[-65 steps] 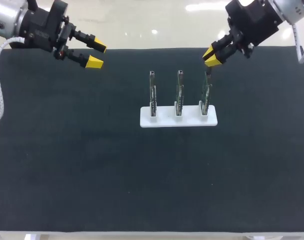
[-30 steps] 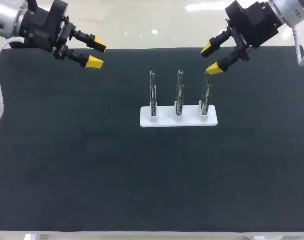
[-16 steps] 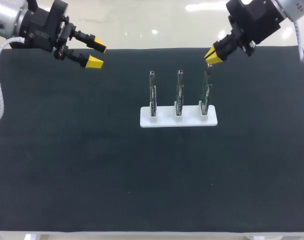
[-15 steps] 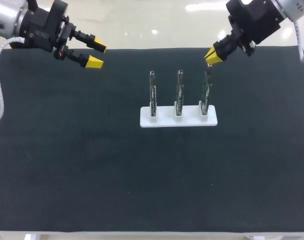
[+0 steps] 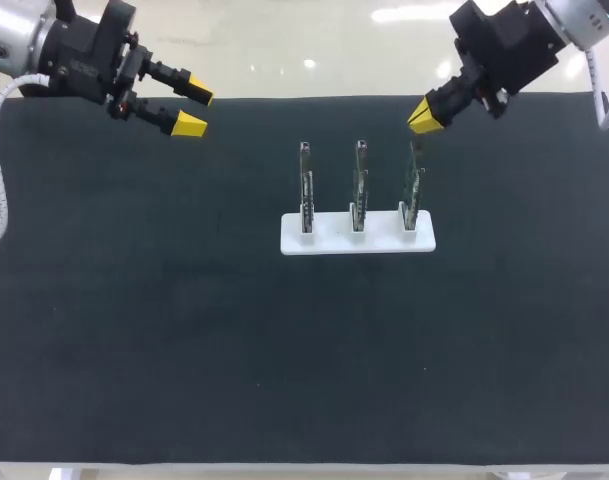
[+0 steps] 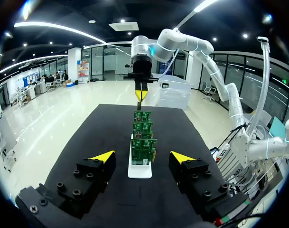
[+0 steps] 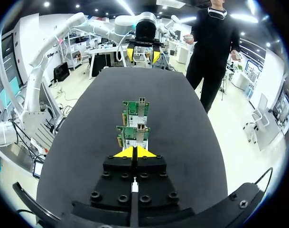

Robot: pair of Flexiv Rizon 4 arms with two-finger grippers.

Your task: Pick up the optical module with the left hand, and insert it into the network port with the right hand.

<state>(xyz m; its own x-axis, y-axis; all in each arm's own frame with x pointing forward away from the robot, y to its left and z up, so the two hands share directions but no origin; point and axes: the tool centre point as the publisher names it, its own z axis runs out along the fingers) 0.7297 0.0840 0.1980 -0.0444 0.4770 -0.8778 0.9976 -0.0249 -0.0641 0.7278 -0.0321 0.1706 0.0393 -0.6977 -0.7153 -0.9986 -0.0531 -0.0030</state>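
Three circuit boards, one white stand, two grippers (left gripper, right gripper)

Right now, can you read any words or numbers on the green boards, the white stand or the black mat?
No text here can be read.
Three green circuit boards: any print is too small to read.
White plastic stand: no words or numbers show.
Black table mat: none show.

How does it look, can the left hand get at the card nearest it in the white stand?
Probably yes. The left hand is open and empty, with only bare mat between it and the leftmost card. The right hand is shut near the rightmost card, at the other end of the stand.
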